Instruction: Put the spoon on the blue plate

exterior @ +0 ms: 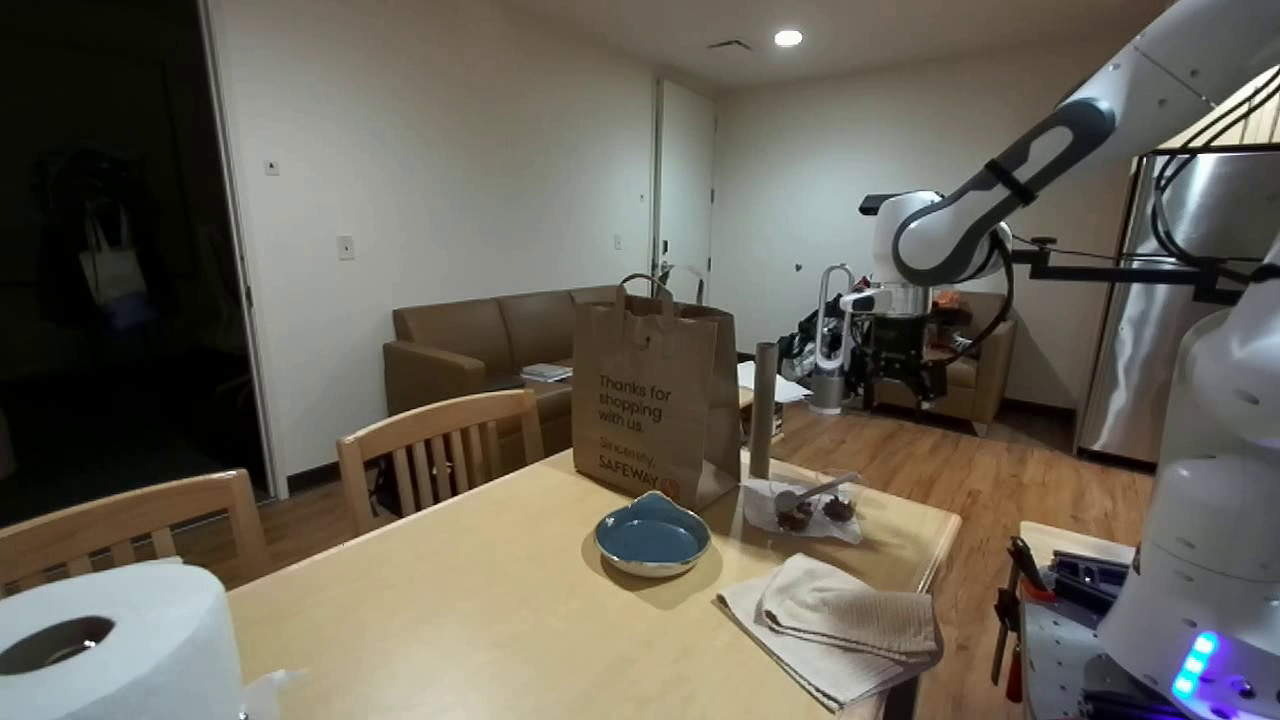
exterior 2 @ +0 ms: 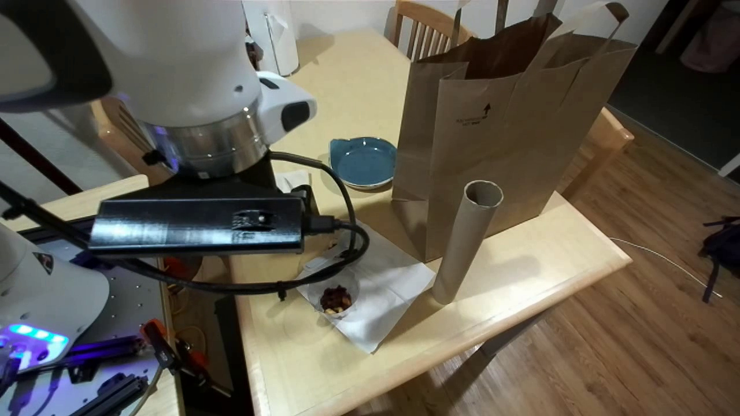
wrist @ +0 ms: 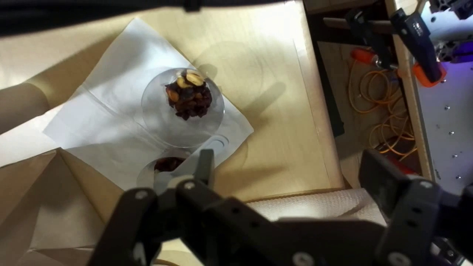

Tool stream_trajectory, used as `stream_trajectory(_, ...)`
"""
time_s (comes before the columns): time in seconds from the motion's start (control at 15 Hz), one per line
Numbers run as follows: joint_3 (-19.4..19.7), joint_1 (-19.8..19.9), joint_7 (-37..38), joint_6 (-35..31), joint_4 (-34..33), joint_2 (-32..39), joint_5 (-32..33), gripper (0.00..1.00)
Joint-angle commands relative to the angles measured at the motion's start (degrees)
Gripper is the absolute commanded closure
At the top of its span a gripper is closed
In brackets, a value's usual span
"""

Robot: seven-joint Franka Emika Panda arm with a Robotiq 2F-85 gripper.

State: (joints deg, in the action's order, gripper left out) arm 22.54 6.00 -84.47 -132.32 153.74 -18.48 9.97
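Note:
The light grey spoon point(exterior: 828, 486) rests at a slant across clear cups on a white napkin in an exterior view. Its handle point(wrist: 216, 147) shows in the wrist view, partly hidden by a gripper finger. The blue plate point(exterior: 652, 538) is a shallow round dish beside the paper bag; it also shows in an exterior view point(exterior 2: 364, 163). My gripper point(wrist: 286, 165) is open and empty, with fingers wide apart. It hangs above the table edge, near the cups and cloth. In an exterior view the gripper point(exterior: 903, 385) is well above the table.
A tall brown paper bag point(exterior: 650, 400) and an upright cardboard tube point(exterior: 763, 410) stand beside the napkin point(exterior 2: 387, 289). A clear cup point(wrist: 183, 107) holds dark fruit and nuts. A folded cloth point(exterior: 840, 615) lies at the table edge. A paper roll point(exterior: 110, 650) stands farther off.

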Motion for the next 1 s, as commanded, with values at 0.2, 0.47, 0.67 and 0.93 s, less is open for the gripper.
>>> stream_trajectory(0.2,-1.0,-2.5,-15.1,-10.9,2.5,0.2,-5.9,0.00)
stream_trajectory(0.47,1.0,-6.7,-28.8,-16.5,4.5,1.0,-12.8,0.00)
stream_trajectory(0.67,8.5,-13.7,-40.7,-20.3,7.3,0.9,-16.6,0.00)
stream_trajectory(0.93,3.8,-8.7,-42.2,-17.0,5.7,1.8,-20.3,0.00)
